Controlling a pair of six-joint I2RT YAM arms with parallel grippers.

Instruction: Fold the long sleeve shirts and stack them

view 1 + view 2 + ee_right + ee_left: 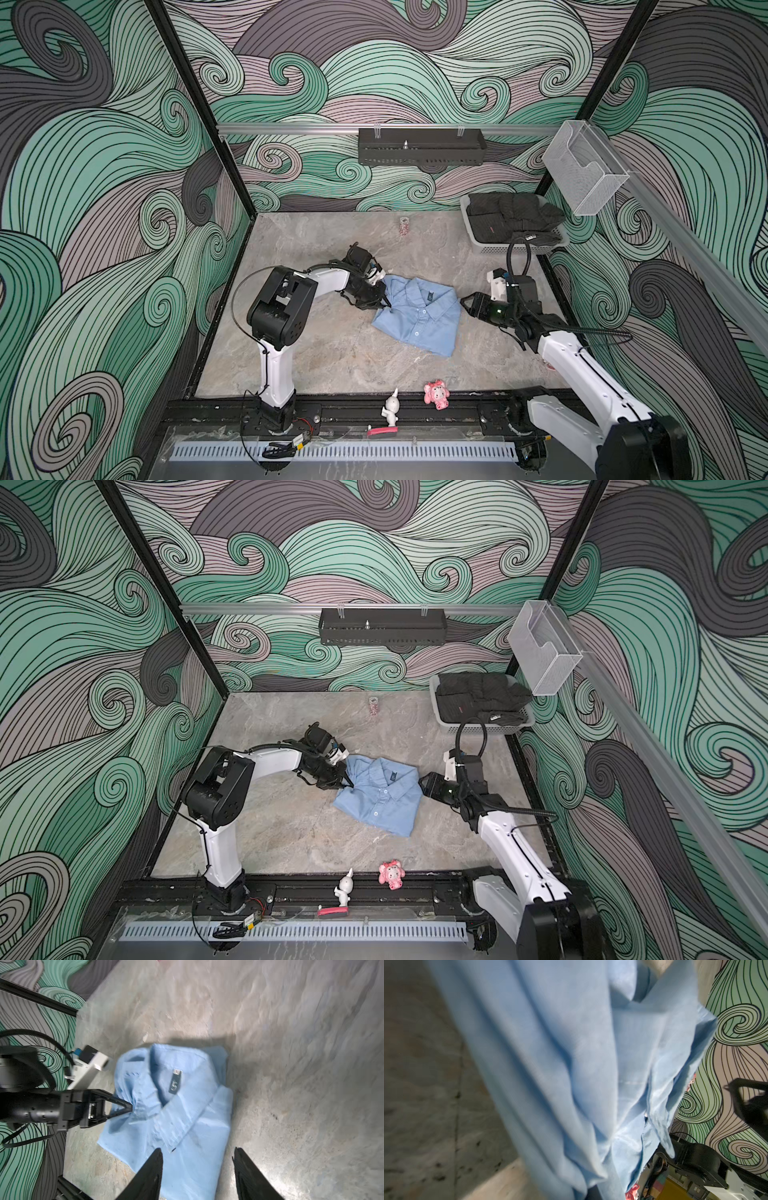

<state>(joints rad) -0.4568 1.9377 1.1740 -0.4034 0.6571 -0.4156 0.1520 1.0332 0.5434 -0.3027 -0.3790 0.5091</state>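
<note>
Counting what sits on the grey marbled table (316, 357) gives one light-blue shirt (419, 322), folded into a rough rectangle near the middle with its collar (182, 1076) toward the far wall and its button front up. One pale perforated basket (490, 248) in the far right corner holds a heap of dark garments (511, 216). Two small figurines stand on the front rail, one white figurine (391, 405) and one pink figurine (436, 394) just beside it. The left gripper (387, 306) has its jaws pressed together on a pinch of the shirt's left edge beside the collar; in the right wrist view its black fingertips (127, 1105) meet in a point with cloth puckered around them, and the left wrist view is filled by blue fabric (550, 1064) hanging in soft folds. The right gripper (197, 1148) stands with its jaws apart and nothing between them, just at the shirt's right edge; one of its tapered black fingers (152, 1169) shows over the cloth and the other over bare table, and neither touches. The shirt is thin woven cloth, creased along the placket, with small pale buttons (417, 333) and a dark oblong neck label (175, 1084) inside the collar.
</note>
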